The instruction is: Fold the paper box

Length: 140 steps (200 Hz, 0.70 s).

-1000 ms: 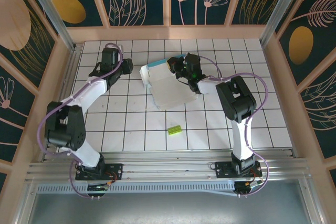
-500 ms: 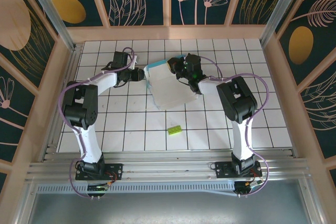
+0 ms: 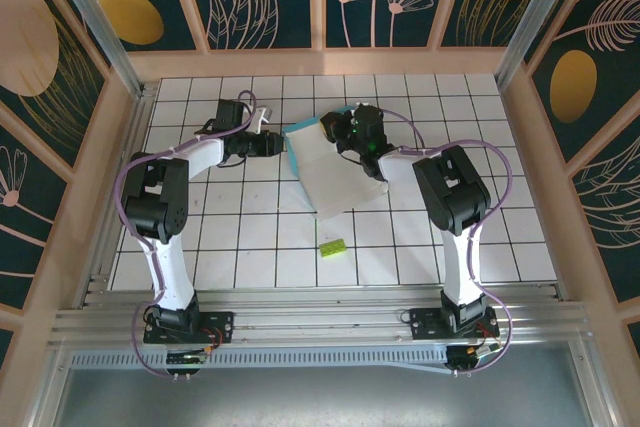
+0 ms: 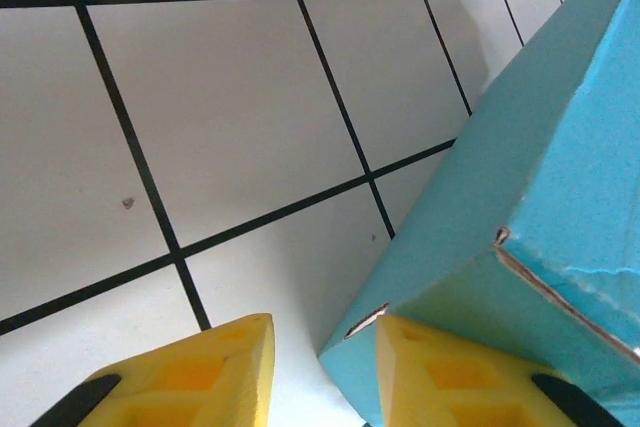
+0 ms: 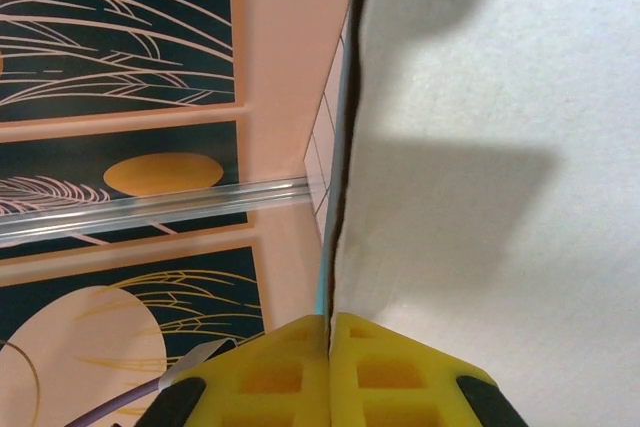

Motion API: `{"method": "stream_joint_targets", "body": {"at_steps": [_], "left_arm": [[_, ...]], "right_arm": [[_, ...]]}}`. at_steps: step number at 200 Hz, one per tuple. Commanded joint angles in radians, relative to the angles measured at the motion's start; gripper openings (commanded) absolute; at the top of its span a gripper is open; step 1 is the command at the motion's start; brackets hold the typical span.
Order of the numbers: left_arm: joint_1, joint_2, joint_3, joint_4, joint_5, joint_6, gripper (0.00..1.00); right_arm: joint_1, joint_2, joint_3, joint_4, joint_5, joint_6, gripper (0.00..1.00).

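Paper box (image 3: 338, 175): part-folded, pale side up, far centre of table (image 3: 250, 247). Right gripper (image 5: 328, 332) pinched shut on its far edge; left gripper (image 4: 322, 335) at its left teal corner, jaws apart, empty. Risk: a left push may crumple that corner or slip the sheet from the pinch.

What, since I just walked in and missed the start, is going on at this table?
Two robot arms are working on the paper box at the far middle of the table. The right gripper is shut on one edge of the sheet, whose pale side faces up. The left gripper is open at the box's teal left corner, which sits close beside one of its fingers. A small lime-green block lies apart, nearer the arms.
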Motion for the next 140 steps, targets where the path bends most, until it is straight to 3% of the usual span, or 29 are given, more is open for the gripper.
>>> {"method": "stream_joint_targets", "body": {"at_steps": [1,16,64,97,140], "left_arm": [[-0.005,-0.028,-0.025,0.053,0.040,0.019,0.33],[-0.004,-0.084,-0.094,0.081,-0.015,0.037,0.33],[-0.021,-0.235,-0.317,0.229,-0.005,0.065,0.35],[-0.025,-0.195,-0.278,0.179,-0.022,0.106,0.36],[-0.032,-0.128,-0.226,0.217,0.111,0.090,0.35]], "right_arm": [[0.002,-0.032,-0.029,-0.043,-0.001,-0.037,0.07],[0.002,-0.039,-0.034,-0.047,0.005,-0.048,0.07],[-0.004,-0.052,-0.020,-0.065,0.013,-0.072,0.07],[-0.003,-0.052,-0.013,-0.073,0.012,-0.076,0.07],[-0.002,-0.052,-0.016,-0.080,0.014,-0.071,0.07]]}}
